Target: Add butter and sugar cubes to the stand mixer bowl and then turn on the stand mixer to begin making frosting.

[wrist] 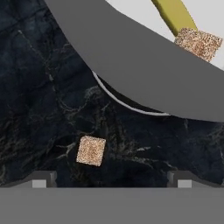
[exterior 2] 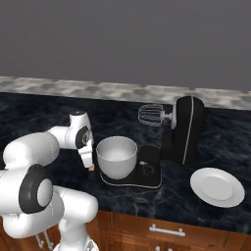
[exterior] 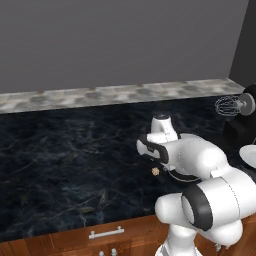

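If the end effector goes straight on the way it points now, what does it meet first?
Most likely the brown sugar cube lying on the dark counter, just ahead of the open end effector and left of its centre line. The stand mixer bowl sits beside that path; depth is uncertain.

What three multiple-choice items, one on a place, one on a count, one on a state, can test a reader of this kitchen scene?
1. Where is the white plate?
A. right of the mixer
B. inside the bowl
C. on the wall

2. How many sugar cubes lie loose on the counter?
A. none
B. one
C. four

3. How does the pincer stand?
A. shut on butter
B. shut on the whisk
C. open

Answers: 1 A, the right base view shows it there. 2 B, one cube below the bowl in the hand view. 3 C, fingertips wide apart, nothing between.
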